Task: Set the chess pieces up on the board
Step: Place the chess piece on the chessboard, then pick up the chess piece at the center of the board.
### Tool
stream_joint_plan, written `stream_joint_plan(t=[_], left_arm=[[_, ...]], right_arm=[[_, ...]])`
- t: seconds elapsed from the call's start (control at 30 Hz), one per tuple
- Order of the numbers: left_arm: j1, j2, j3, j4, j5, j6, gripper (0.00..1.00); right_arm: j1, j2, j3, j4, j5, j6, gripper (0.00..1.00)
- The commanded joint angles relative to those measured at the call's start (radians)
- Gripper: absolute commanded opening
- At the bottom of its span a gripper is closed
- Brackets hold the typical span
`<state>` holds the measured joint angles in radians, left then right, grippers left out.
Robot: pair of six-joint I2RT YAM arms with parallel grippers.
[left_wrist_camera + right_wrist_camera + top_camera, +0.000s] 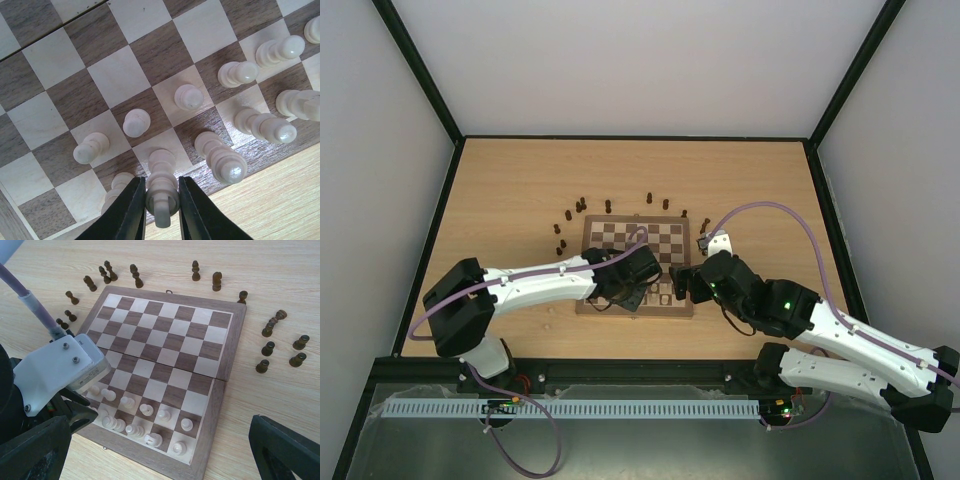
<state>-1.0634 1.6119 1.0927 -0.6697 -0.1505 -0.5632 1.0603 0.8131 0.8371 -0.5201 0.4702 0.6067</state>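
The board lies mid-table. Cream pieces stand in two rows along its near edge. Dark brown pieces stand loose on the table around its far edge and sides. My left gripper is low over the near-left part of the board. In the left wrist view it is shut on the head of a tall cream piece that stands upright on a near-row square. My right gripper hovers by the board's near right; in its wrist view it is wide open and empty.
More dark pieces are scattered on the table right of the board and others beyond its far edge. The left arm's black wrist covers part of the board. Cream neighbours stand close beside the held piece.
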Motion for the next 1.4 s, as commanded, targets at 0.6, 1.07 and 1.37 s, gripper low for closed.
stream_joint_plan(t=[0.6,1.07,1.37], left_arm=[[0.029,-0.134,0.110,-0.098,-0.039,0.017,0.52],[0.177,-0.446,0.129,-0.247,-0.146,-0.002,0.87],[0.304,-0.546,0.036,-0.261,-0.114,-0.027,0.99]], right_arm=[[-0.002,-0.006,-0.001,-0.018,0.000,-0.009,0.99],[-0.002,0.002,-0.002,-0.017,0.001,-0.007,0.99],[-0.003,0.020,-0.001,-0.013,-0.011,-0.012,0.99]])
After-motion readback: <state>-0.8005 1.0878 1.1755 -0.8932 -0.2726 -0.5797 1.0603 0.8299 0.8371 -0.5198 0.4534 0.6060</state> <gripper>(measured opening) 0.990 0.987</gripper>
